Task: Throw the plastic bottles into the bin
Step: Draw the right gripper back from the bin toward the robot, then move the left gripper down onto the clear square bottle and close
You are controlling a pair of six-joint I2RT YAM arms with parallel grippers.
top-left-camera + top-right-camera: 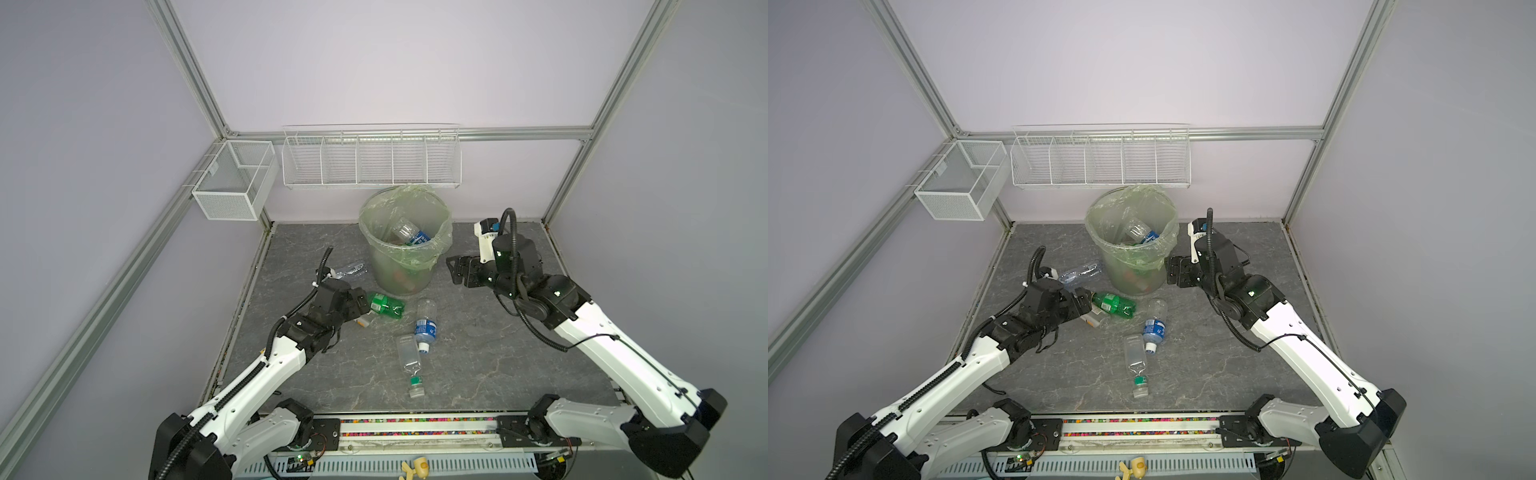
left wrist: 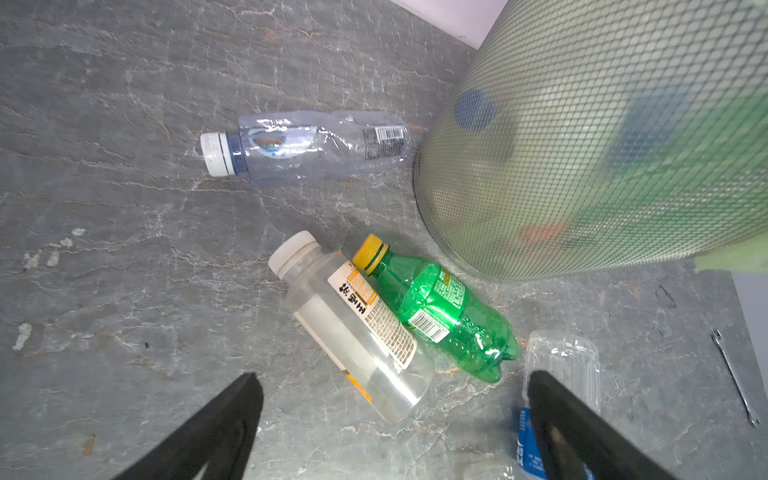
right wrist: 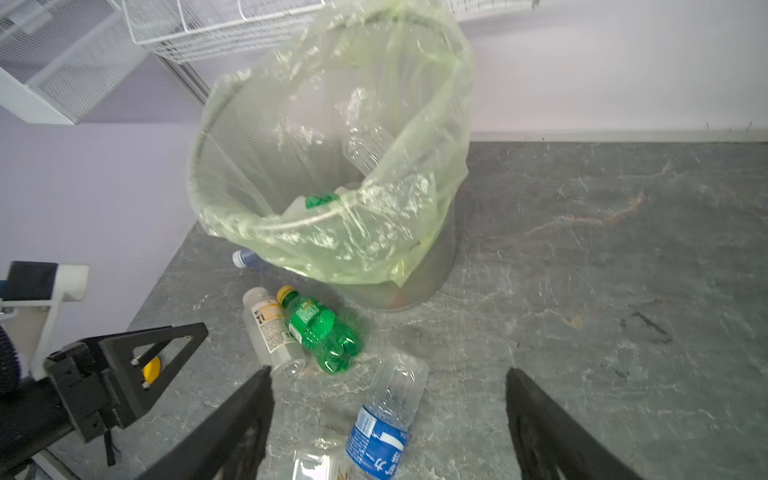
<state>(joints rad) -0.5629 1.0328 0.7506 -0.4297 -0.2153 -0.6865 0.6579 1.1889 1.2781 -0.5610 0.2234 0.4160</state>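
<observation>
- green bottle (image 1: 386, 305), yellow cap: centre of both top views, just below the bin (image 1: 392, 272). It lies flat on the table (image 1: 498, 353).
- orange-label bottle (image 2: 357, 328), clear with a white cap: lies side by side against the green one in the left wrist view. In the top views it is mostly hidden under the left arm.
- crushed clear bottle (image 1: 351, 269), white cap: left of the bin, base end just beside the bin's foot.
- blue-label bottle (image 1: 426, 320): below and right of the green one, cap toward the lower edge.
- square clear bottle (image 1: 409, 361), green neck band: its base is just beside that cap and it runs on down the frame.
- we see all five lying on their sides.
- bin: upper middle of both top views, upright at the back of the table, green bag folded over the rim. A leaning bottle (image 1: 409, 233) with a blue label sits inside near the top. More shapes show blurred through the wall.
- left gripper (image 2: 393, 376): jaws spread wide over the green and orange-label pair. We cannot tell if it touches them.
- right gripper (image 3: 389, 374): just right of the bin, about mid-wall, jaws wide and empty.
- mesh box (image 1: 232, 183) and wire rack (image 1: 370, 162): white, hung on the frame above the bin, upper left and upper middle.
</observation>
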